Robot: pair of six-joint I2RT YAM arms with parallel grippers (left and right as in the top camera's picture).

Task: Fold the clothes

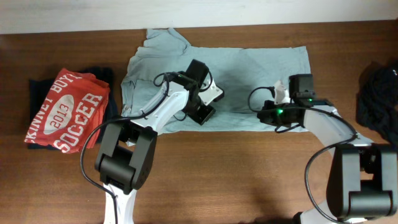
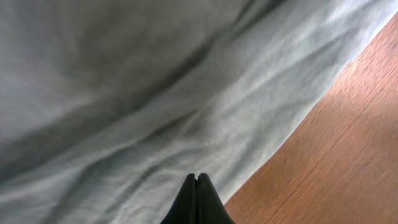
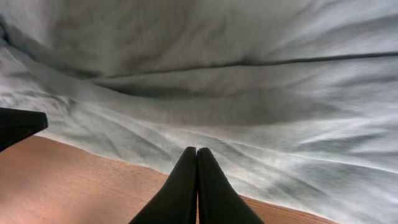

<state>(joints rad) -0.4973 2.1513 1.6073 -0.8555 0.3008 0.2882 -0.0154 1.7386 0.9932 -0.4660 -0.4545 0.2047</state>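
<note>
Both end effectors (image 2: 196, 177) (image 3: 197, 151) low, pinched together at t-shirt (image 1: 249, 68).

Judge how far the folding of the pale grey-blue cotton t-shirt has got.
Done: the pale grey-blue cotton t-shirt lies on the wooden table with its near side folded in. In hand: the left gripper and right gripper are shut at its near hem, seemingly empty. Left: the remaining folds.
</note>
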